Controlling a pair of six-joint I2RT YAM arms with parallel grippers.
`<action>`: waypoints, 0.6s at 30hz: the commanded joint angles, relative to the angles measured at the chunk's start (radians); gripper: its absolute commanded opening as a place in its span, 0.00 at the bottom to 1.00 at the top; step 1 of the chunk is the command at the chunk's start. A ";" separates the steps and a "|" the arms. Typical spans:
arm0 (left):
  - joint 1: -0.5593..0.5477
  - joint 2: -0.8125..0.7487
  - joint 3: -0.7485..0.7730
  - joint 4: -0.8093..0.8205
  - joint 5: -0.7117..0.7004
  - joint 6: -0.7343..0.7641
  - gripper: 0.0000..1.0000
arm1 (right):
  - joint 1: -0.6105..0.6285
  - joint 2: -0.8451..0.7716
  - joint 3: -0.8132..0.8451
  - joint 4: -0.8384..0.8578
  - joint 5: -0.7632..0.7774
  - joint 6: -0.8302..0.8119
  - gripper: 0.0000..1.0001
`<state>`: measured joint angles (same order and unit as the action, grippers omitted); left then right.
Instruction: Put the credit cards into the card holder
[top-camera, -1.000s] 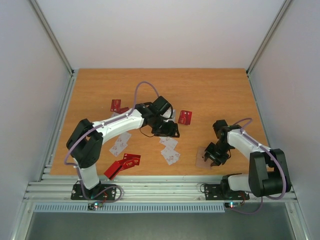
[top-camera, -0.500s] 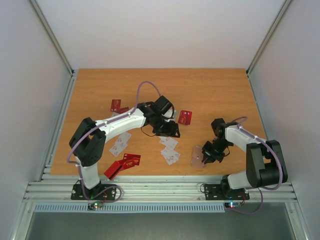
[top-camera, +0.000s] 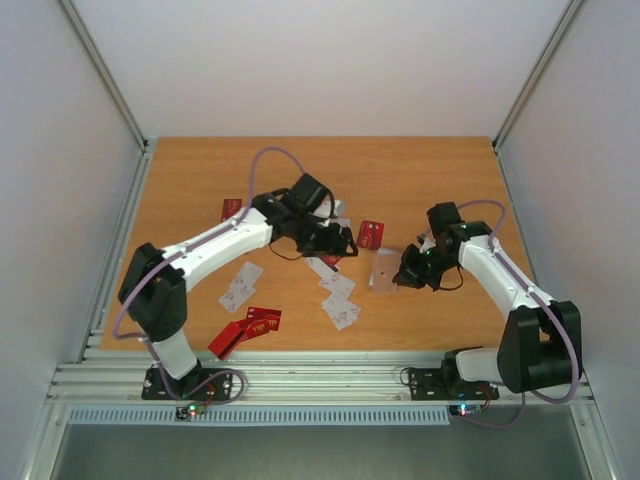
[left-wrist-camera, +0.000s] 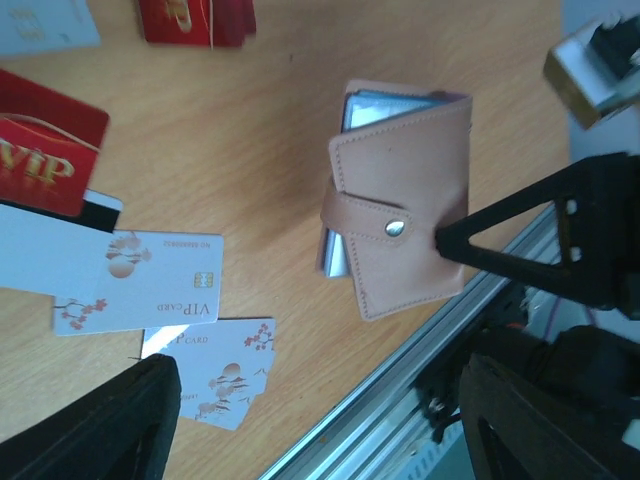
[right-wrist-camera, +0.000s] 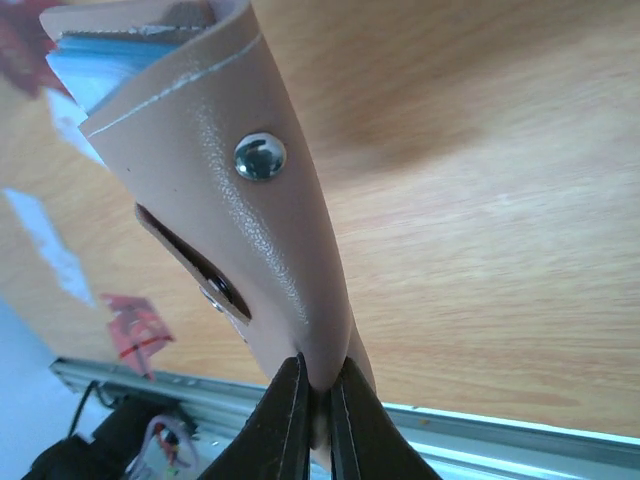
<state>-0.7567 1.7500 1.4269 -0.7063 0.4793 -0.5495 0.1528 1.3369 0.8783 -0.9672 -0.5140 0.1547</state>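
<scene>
The tan card holder (top-camera: 385, 268) hangs a little above the table, snapped closed, with blue-grey pockets showing at its edge (left-wrist-camera: 385, 105). My right gripper (top-camera: 408, 272) is shut on one edge of the card holder (right-wrist-camera: 220, 180), its fingertips (right-wrist-camera: 318, 375) pinching the leather. My left gripper (top-camera: 336, 247) stands open just left of the holder, with nothing between its fingers (left-wrist-camera: 125, 420). Credit cards lie scattered: white ones (top-camera: 341, 312) (left-wrist-camera: 140, 290) under and in front of the left gripper, and red ones (top-camera: 371, 234) (top-camera: 251, 324) (left-wrist-camera: 45, 160) around it.
Another white card (top-camera: 240, 287) lies at the left and a red one (top-camera: 231, 208) further back. The aluminium rail (top-camera: 320, 380) runs along the table's front edge. Side walls close in the table at left and right.
My right gripper has shut on the card holder, lifted it from near the front edge and carried it back towards the table's middle. The left arm has stretched slightly further back.
</scene>
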 joint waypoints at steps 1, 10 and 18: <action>0.062 -0.119 0.018 0.014 0.039 -0.044 0.79 | 0.016 -0.029 0.103 -0.044 -0.126 -0.015 0.01; 0.154 -0.259 -0.077 0.179 0.158 -0.063 0.97 | 0.115 -0.021 0.350 -0.019 -0.246 0.056 0.01; 0.209 -0.324 -0.089 0.237 0.223 -0.031 0.98 | 0.256 -0.004 0.473 0.081 -0.300 0.120 0.01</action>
<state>-0.5701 1.4830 1.3575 -0.5549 0.6453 -0.6006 0.3584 1.3285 1.2968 -0.9455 -0.7528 0.2283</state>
